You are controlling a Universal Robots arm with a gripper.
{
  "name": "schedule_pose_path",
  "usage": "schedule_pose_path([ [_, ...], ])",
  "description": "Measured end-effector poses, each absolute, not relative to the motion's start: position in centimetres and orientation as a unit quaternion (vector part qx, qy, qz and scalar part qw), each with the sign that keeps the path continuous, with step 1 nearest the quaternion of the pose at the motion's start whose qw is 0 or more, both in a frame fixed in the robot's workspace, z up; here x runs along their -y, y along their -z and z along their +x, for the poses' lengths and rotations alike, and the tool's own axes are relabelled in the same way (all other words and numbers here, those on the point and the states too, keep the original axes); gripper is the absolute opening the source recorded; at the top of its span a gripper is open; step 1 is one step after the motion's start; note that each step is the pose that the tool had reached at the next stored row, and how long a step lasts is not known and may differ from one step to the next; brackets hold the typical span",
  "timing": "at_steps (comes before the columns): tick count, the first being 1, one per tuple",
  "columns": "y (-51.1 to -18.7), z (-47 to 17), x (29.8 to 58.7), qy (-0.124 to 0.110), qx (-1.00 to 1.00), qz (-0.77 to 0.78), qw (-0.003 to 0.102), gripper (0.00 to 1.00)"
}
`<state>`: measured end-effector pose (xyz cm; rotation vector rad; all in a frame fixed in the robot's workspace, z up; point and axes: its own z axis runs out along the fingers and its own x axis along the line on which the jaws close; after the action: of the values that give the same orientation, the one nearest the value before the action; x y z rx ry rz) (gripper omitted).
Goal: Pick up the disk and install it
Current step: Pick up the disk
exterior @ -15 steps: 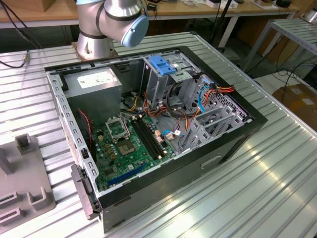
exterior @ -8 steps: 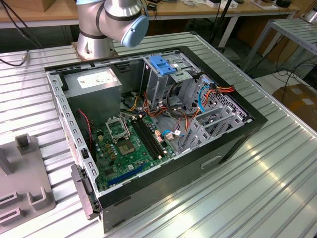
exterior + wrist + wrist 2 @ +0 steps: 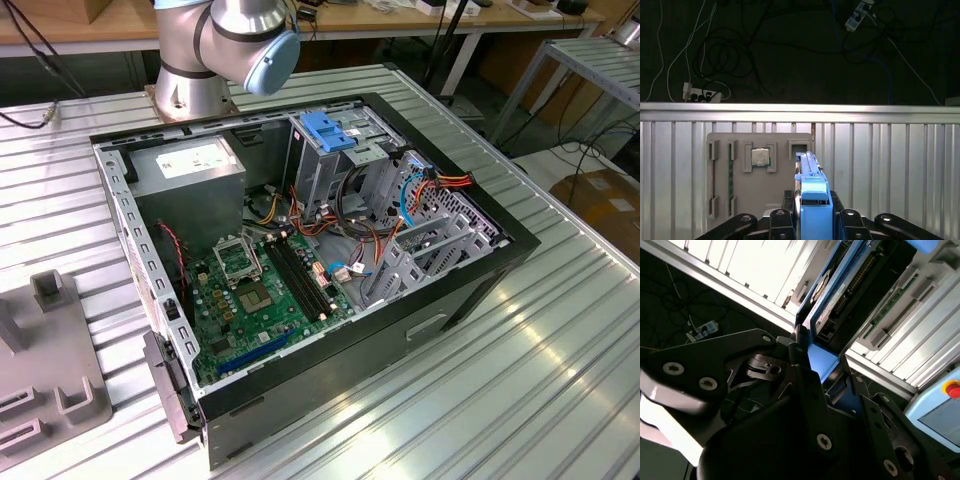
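A grey tray point(image 3: 760, 200) with a small chip point(image 3: 760, 157) lies just past the claw point(image 3: 814, 217), which is clenched on the disk point(image 3: 809, 167), held on edge in its grip; it looks stiff, a bit heavy and breakable, so the blue rails point(image 3: 814, 192) seem safest to hold.

Whole setup sits on a ribbed aluminium table point(image 3: 540, 340) that's catching a lot of glare, with a wooden workbench point(image 3: 400, 22) behind it. Floor point(image 3: 790, 55) beside it is dark, with loose cables point(image 3: 720, 52) and a white power strip point(image 3: 699, 93) lying around.
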<state>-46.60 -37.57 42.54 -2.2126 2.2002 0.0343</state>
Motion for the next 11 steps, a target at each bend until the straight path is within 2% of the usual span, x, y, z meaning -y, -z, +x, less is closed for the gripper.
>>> schedule_pose_path([
  [11, -46.5, -46.6, 37.6, -0.011, -0.705, -0.709, 0.011, 0.37],
])
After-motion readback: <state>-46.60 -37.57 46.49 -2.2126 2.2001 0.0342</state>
